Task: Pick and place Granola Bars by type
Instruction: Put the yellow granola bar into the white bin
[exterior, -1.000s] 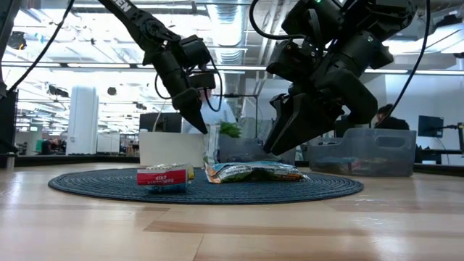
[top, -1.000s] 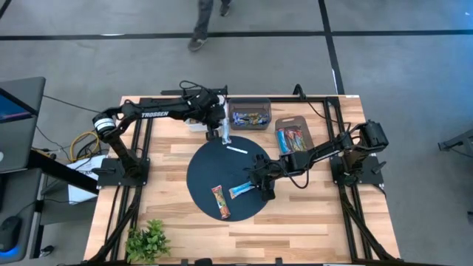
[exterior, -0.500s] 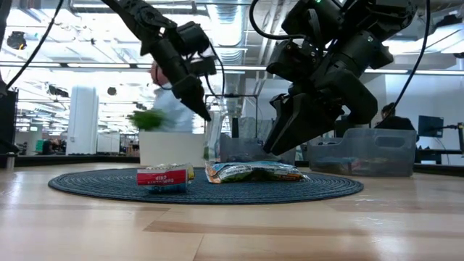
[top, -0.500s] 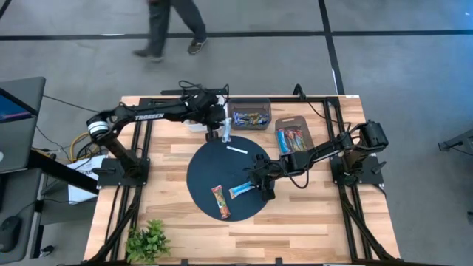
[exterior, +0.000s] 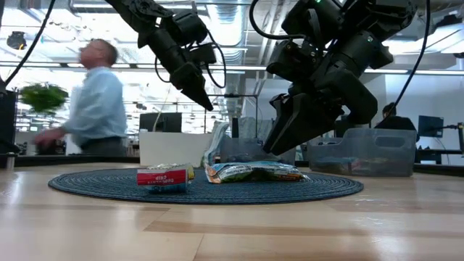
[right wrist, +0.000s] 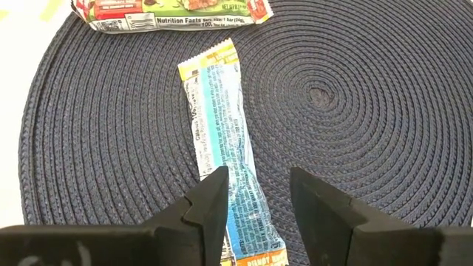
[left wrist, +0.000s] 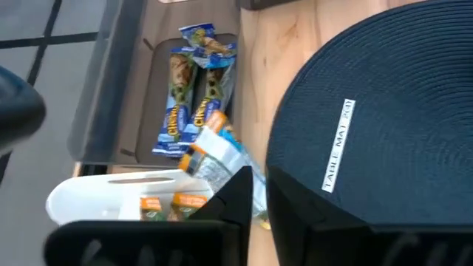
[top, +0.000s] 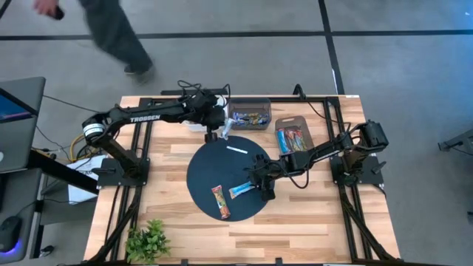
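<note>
Here a round woven mat (top: pixel 222 177) is laid on the slatted wooden bench (top: pixel 310 222); a blue-wrapped bar (left wrist: pixel 222 159) is clamped in the left pincer (top: pixel 222 133), the right pincer (right wrist: pixel 255 199) is spread above a shiny blue bar (right wrist: pixel 225 148)

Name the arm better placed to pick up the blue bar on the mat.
Right. Its open end effector straddles the blue bar on the mat; the left end effector is holding another bar.

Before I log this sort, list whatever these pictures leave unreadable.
Clear bin, high view: its bars are too small to count or type.
Held bar, left wrist view: one end is hidden behind the left claw.
Blue bar on the mat, right wrist view: near end cut off by the edge under the open right claw.
</note>
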Controlling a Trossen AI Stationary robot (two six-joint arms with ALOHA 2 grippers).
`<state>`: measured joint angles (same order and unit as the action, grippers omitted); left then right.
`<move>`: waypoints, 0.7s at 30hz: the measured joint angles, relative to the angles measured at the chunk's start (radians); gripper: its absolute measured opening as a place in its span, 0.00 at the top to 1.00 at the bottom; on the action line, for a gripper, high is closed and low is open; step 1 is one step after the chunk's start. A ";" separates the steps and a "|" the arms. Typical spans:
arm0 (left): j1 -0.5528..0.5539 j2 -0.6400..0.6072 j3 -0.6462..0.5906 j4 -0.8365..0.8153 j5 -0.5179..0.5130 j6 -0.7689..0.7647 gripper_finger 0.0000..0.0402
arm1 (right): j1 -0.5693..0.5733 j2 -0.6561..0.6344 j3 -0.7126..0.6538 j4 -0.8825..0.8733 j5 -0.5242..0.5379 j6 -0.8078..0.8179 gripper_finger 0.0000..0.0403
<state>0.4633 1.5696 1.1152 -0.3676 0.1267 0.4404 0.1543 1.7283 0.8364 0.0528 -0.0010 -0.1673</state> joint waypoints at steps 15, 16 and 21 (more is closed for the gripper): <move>0.007 0.002 -0.004 0.064 -0.005 0.036 0.67 | 0.000 0.000 0.000 0.000 0.000 0.001 0.66; 0.008 0.002 -0.005 0.078 -0.004 0.042 0.63 | 0.000 0.000 0.000 0.000 0.000 0.001 0.66; 0.010 0.002 -0.005 0.097 -0.008 0.096 0.46 | 0.000 0.000 0.000 0.000 0.000 0.000 0.66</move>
<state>0.4729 1.5719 1.1103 -0.2707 0.1190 0.5368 0.1545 1.7283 0.8364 0.0532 -0.0010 -0.1669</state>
